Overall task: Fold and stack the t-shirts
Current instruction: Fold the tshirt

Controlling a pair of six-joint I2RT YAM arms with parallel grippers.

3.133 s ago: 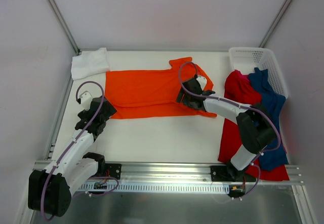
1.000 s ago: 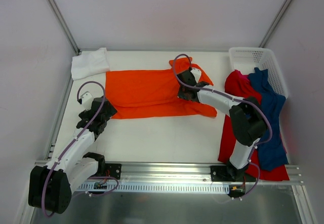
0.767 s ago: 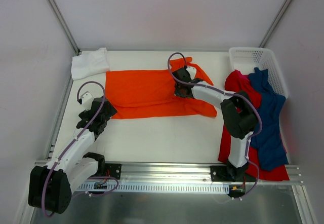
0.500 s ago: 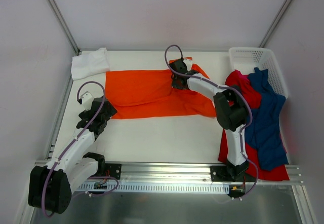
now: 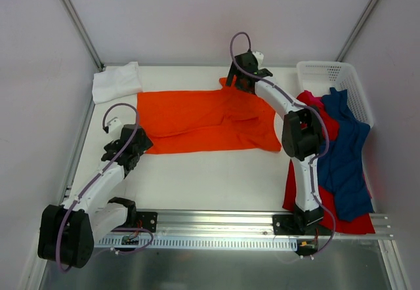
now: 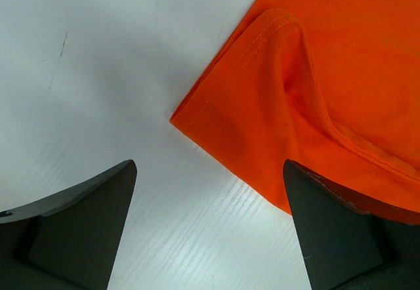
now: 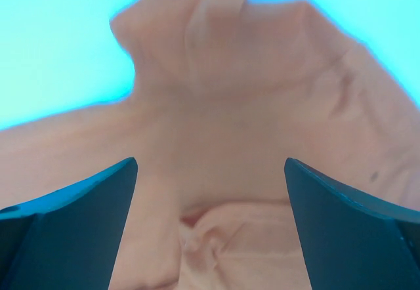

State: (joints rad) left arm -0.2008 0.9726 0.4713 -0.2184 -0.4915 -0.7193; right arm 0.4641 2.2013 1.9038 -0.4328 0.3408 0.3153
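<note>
The right gripper has swung up to the far edge of the orange t-shirt spread on the table and let go, jaws wide and empty, while the left gripper hovers open over its near-left corner, likely the next pinch for folding.

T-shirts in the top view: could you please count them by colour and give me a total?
orange t-shirt: 1
white t-shirt: 1
red t-shirt: 1
dark blue t-shirt: 1
Total: 4
</note>
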